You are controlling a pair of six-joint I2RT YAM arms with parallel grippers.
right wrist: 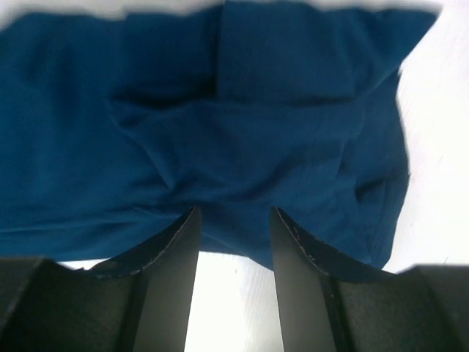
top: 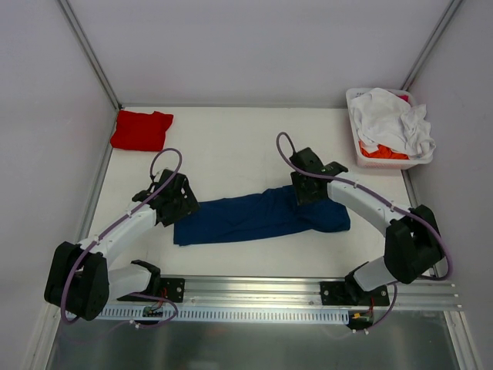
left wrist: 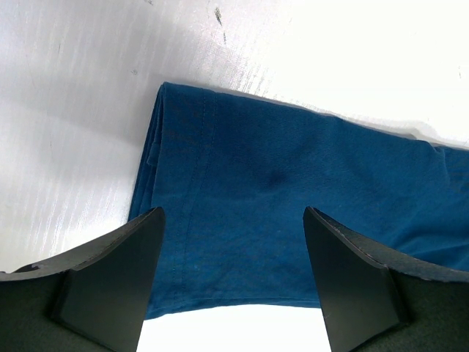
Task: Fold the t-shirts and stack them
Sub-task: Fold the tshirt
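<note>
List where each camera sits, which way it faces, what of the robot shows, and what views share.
Top external: above and behind the robot, looking down on the table; left arm and right arm show.
Left wrist: on that arm, looking down past the open left hand at the navy t-shirt's hemmed end.
Right wrist: looking down past the open right hand at its rumpled end.
Shared: all three show that t-shirt.

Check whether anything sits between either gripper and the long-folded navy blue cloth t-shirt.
Nothing visible does. The left gripper hangs open over the left end of the navy blue cloth t-shirt, the right gripper open over its right end.
</note>
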